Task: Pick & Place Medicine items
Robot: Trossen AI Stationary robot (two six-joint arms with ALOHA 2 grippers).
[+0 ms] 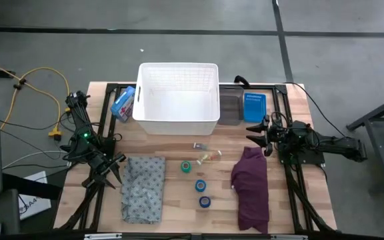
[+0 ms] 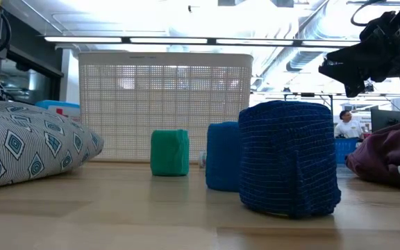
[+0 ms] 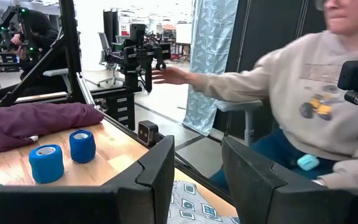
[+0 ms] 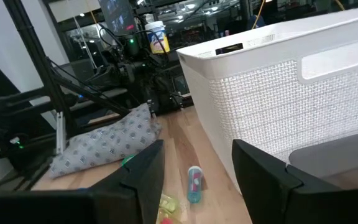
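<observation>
The medicine items lie on the table between two cloths: a green roll, two blue rolls, a thin yellowish tube and a small clear vial. All three rolls stand on end in the low view, where the green roll is farthest. My left gripper hovers open at the left edge of the grey patterned cloth. My right gripper is open above the far end of the purple cloth. In its wrist view the vial lies ahead of the fingers.
A white basket stands at the far middle of the table. A blue packet lies to its left; a grey tray and a blue tray lie to its right. A person in a light sweatshirt sits beyond the table, one arm stretched out.
</observation>
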